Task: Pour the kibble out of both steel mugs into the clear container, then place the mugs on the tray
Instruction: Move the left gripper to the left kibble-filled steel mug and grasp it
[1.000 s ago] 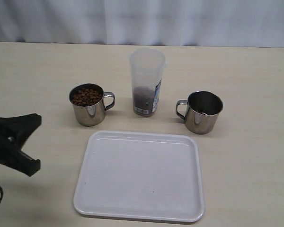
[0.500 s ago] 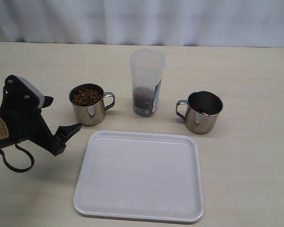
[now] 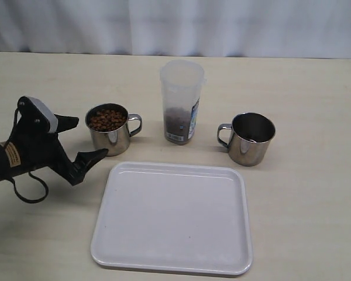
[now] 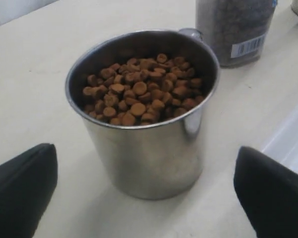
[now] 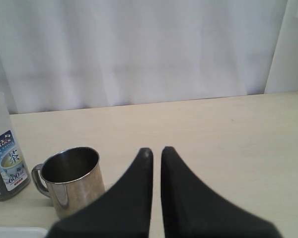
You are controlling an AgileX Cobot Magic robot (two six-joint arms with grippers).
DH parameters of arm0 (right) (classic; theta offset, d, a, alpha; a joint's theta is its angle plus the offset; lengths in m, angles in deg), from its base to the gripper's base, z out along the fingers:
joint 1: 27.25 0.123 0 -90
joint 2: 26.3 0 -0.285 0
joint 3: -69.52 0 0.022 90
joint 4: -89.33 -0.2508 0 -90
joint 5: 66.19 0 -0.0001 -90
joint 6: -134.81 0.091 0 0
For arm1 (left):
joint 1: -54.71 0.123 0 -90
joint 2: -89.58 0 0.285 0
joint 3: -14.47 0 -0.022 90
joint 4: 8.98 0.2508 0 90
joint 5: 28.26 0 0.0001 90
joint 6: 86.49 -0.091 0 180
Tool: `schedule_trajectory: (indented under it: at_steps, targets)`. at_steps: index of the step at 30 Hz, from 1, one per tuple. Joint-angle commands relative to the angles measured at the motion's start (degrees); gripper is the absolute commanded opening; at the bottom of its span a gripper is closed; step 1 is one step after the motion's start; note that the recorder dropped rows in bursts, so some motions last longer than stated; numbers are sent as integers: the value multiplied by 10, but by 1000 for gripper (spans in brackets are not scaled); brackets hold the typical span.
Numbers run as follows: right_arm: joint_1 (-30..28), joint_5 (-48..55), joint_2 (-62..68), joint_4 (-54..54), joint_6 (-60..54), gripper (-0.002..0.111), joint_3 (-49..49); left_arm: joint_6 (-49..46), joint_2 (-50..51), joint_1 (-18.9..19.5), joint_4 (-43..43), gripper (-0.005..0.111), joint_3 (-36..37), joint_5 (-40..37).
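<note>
Left wrist view: left gripper point(image 3: 90, 137) is gaping wide just short of the steel mug point(image 4: 149, 148) standing full of kibble point(image 4: 139, 91) beside the clear container point(image 4: 236, 29); the fingers are evenly placed on either side of it

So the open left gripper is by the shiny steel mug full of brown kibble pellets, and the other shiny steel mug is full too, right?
No, the other shiny steel mug is not full: the exterior view shows its bare steel inside, with no heap of pellets. The open left gripper is indeed by the shiny steel mug full of brown kibble pellets.
</note>
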Motion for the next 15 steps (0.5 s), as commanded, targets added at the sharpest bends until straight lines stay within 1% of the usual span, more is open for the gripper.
schedule_trajectory:
  at_steps: [1,3,7,10,15]
  targets:
    - [2,1,-2,-3,-3,5,2,63,34,19,97,105,-54,25]
    - [2,1,-2,-3,-3,5,2,95,47,19,105,105,-78,25]
    - [2,1,-2,-3,-3,5,2,105,77,19,110,105,-113,25]
    - [2,1,-2,-3,-3,5,2,118,99,19,144,105,-144,27]
    - [2,1,-2,-3,-3,5,2,122,134,19,149,105,-184,58]
